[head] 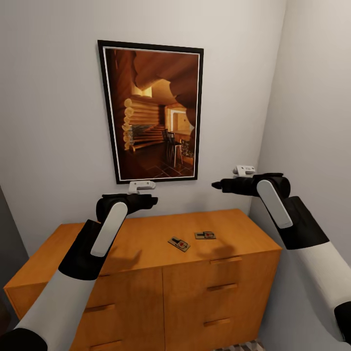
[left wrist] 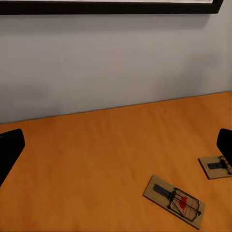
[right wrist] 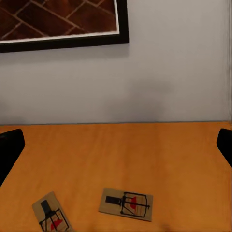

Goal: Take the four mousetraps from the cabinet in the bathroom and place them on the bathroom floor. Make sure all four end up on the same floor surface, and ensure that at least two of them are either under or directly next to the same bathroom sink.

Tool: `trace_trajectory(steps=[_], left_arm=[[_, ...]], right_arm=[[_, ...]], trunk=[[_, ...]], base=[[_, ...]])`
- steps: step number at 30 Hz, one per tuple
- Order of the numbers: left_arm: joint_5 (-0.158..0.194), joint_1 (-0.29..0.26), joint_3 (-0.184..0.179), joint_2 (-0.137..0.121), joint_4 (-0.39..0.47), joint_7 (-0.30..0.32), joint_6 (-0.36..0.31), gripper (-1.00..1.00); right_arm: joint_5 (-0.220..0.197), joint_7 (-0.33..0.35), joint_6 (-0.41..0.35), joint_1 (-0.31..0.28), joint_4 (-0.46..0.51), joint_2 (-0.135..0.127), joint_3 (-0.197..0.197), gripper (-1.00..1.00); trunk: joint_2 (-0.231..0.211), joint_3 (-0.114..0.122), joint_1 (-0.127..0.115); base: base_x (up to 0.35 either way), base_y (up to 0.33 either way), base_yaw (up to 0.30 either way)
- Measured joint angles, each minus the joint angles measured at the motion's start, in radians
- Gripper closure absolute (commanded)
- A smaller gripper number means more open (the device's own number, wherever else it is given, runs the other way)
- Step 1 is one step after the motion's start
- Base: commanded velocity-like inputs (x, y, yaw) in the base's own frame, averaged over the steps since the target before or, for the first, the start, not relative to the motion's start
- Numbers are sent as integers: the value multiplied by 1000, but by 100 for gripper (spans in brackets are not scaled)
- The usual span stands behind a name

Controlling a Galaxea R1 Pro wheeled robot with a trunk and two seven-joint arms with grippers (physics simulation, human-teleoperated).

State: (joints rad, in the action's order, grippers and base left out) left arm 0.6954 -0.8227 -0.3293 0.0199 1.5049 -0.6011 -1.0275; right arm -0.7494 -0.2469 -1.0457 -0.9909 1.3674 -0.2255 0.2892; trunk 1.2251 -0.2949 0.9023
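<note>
Both jaws spread, raised above mousetraps (head: pixel 179 243) on cabinet (head: pixel 146 234).

Soft, even light, sharp render, faint arm shadows on the cabinet (head: pixel 146 243) top.

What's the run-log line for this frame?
phase: pre-grasp | left hand: open, raised | right hand: open, raised | mousetraps: two on cabinet top

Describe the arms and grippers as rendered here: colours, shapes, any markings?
Both arms have white forearms, then a black segment, then a black wrist housing with a white rounded panel on top. A small white-grey module sits above each wrist. The left gripper and right gripper are black, with dark blunt fingers. No cables or markings are visible.
</note>
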Motion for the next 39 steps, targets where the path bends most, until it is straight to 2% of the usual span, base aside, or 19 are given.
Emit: trace_trajectory(steps=[10,17,24,31,32,39], left_arm=[[2,0,0,0,-9,1,0,-100],[2,0,0,0,-17,1,0,-100],[2,0,0,0,-26,1,1,-100],[2,0,0,0,-37,2,1,-100],[2,0,0,0,-38,2,1,-100],[0,0,0,-2,-40,1,1,-100]], right_arm=[[0,-36,0,6,-3,-28,12,-100],[-1,-80,0,9,-4,-33,32,-100],[-1,-97,0,32,-7,-34,53,-100],[-2,-102,0,51,-11,-34,124,-100],[-1,-102,0,51,-11,-34,125,-100],[-7,-101,0,56,-12,-30,218,-100]], trunk=[[0,0,0],[0,0,0],[0,0,0],[0,0,0],[0,0,0],[0,0,0]], base=[[0,0,0],[0,0,0],[0,0,0],[0,0,0],[0,0,0],[0,0,0]])
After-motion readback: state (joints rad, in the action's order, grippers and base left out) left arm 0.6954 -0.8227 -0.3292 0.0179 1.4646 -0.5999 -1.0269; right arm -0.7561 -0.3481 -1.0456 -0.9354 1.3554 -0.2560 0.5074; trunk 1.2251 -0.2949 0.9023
